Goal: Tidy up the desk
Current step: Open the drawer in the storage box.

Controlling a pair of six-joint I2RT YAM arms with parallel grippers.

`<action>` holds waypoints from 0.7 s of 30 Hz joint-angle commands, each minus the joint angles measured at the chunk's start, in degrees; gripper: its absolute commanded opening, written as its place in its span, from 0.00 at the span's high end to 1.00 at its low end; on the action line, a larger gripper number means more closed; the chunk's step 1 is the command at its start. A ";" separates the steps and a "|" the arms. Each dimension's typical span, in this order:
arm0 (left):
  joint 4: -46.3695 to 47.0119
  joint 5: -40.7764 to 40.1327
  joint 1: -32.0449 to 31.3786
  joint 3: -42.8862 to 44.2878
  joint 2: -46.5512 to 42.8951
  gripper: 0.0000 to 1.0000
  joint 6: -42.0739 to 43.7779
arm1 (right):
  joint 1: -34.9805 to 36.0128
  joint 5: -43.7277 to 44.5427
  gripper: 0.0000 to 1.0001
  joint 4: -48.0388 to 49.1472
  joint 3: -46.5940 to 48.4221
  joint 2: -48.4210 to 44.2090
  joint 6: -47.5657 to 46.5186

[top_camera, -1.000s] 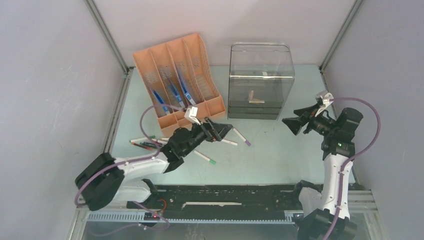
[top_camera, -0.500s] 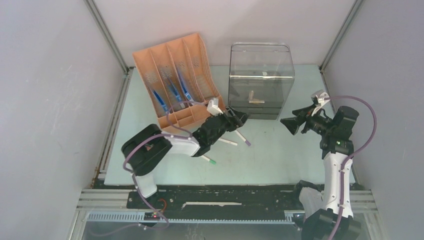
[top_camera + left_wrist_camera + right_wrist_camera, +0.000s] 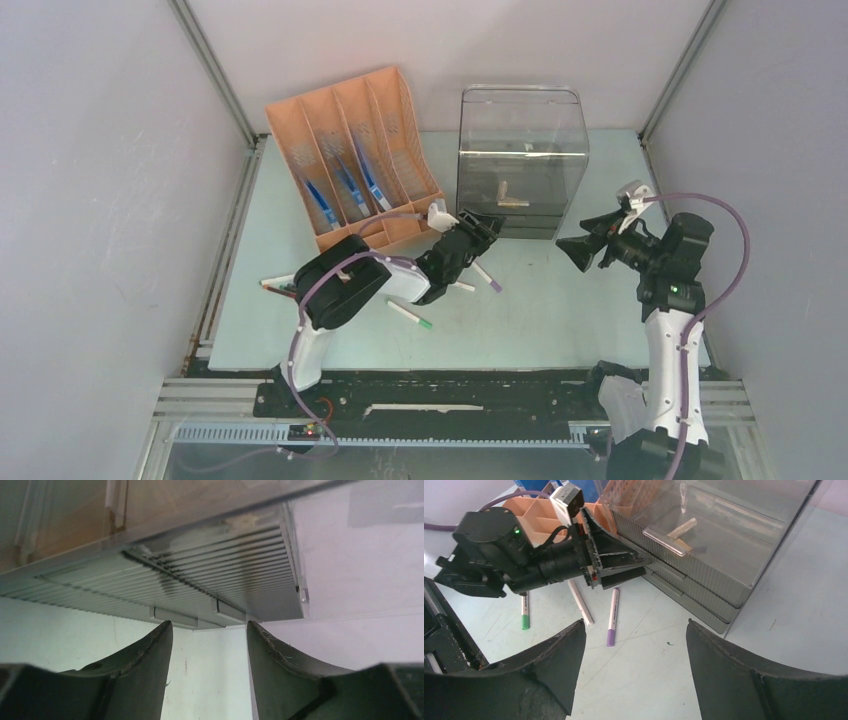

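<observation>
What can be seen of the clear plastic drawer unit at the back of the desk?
The drawer unit is a smoky see-through plastic box with rounded top corners, upright on the desk near its back edge, right of the orange organizer. Shallow ribbed-front drawers stack at its base. Small pale wooden-looking pieces lie inside. The open left claw sits close to its lower front; contact is unclear.

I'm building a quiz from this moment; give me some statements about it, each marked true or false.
The left gripper is open, facing the clear drawer unit. True.
The right gripper holds a marker. False: it is open and empty.
A purple-capped marker lies on the desk. True.
The orange organizer is empty. False: blue pens sit in its compartments.
</observation>
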 commanded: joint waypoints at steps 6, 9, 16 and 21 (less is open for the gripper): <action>-0.16 -4.40 -0.03 5.83 3.94 0.48 -4.04 | 2.15 1.01 0.19 -0.61 3.04 -0.36 -1.09; -1.02 -3.70 0.40 6.92 5.04 0.55 -5.36 | 3.18 1.89 0.19 -0.77 3.06 -0.44 -1.70; -1.52 -1.90 1.74 8.79 6.99 0.60 -6.44 | 3.36 2.64 0.19 -1.04 3.06 -0.48 -2.29; -1.41 -0.31 2.67 10.06 8.47 0.59 -7.79 | 3.28 3.09 0.19 -1.28 3.02 -0.08 -2.65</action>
